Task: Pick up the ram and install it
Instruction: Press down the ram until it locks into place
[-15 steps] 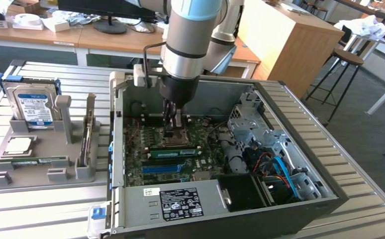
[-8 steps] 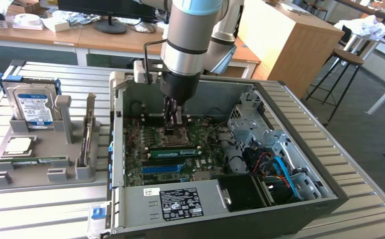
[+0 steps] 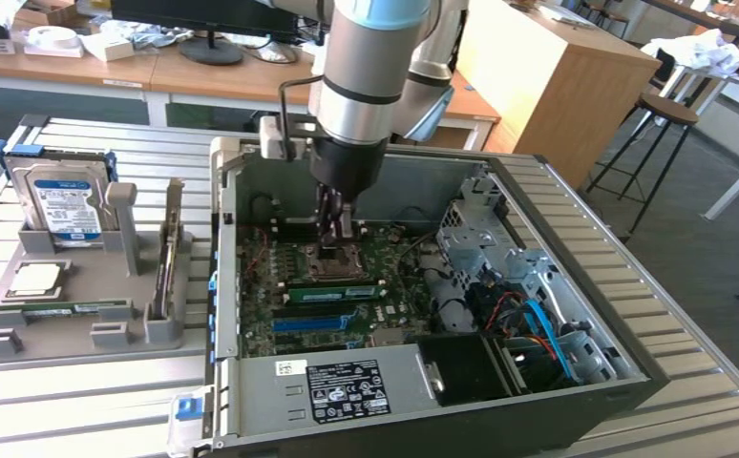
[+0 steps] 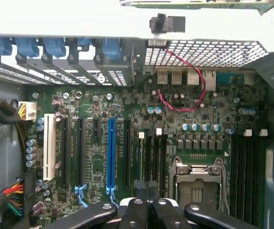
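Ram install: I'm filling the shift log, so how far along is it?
Done: nothing clearly; one slot beside the socket already holds a green stick, the others look empty. In hand: the gripper is shut over the motherboard inside the case, nothing visibly held. Left: a green stick, likely the ram, lies in the tray; pickup and seating remain.

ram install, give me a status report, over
fingers shut, nothing seen in them, low over motherboard by cpu socket. ram lying on grey holder, outside case. no obstruction seen.
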Available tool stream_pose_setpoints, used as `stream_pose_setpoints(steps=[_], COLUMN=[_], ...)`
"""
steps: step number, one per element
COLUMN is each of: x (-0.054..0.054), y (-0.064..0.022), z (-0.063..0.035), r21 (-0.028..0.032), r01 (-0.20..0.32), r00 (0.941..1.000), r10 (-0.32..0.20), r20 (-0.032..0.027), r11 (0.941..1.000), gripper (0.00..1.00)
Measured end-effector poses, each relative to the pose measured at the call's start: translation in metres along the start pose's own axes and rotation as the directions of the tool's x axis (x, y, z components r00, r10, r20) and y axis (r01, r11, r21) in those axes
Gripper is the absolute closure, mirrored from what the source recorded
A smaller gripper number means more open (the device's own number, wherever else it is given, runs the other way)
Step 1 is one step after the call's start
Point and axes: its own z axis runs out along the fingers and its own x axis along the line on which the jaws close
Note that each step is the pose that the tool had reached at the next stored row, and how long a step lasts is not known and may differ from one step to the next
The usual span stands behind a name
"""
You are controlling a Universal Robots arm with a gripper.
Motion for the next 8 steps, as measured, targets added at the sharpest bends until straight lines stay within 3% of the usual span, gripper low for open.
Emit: stream_pose_setpoints(steps=[8], x=[0.000], y=[-0.0125], z=[-0.0001], r21=[-0.0001], r01=[0.000], r00=[1.0000], r10=[0.000], r20=[-0.0001], r11=[1.0000], gripper=[0.90])
